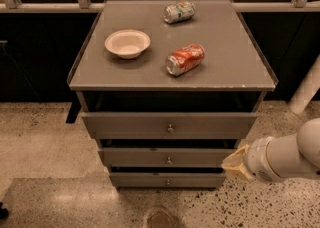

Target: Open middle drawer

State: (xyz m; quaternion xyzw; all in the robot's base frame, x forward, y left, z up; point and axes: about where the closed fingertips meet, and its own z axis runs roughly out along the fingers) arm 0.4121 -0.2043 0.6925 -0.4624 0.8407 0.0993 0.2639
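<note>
The grey cabinet has three stacked drawers. The middle drawer (165, 157) is the second front, flat and grey, with a small round metal knob (169, 160). It sits closed, in line with the fronts above and below. My gripper (235, 165) comes in from the lower right on a white arm. Its tan fingertips are just off the right end of the middle drawer front, well to the right of the knob.
The top drawer (170, 124) and the bottom drawer (167, 179) are closed. On the cabinet top lie a white bowl (127, 43), a red can (185, 59) on its side and a silver-green can (179, 12). A white post (306, 89) stands at the right. Speckled floor lies in front.
</note>
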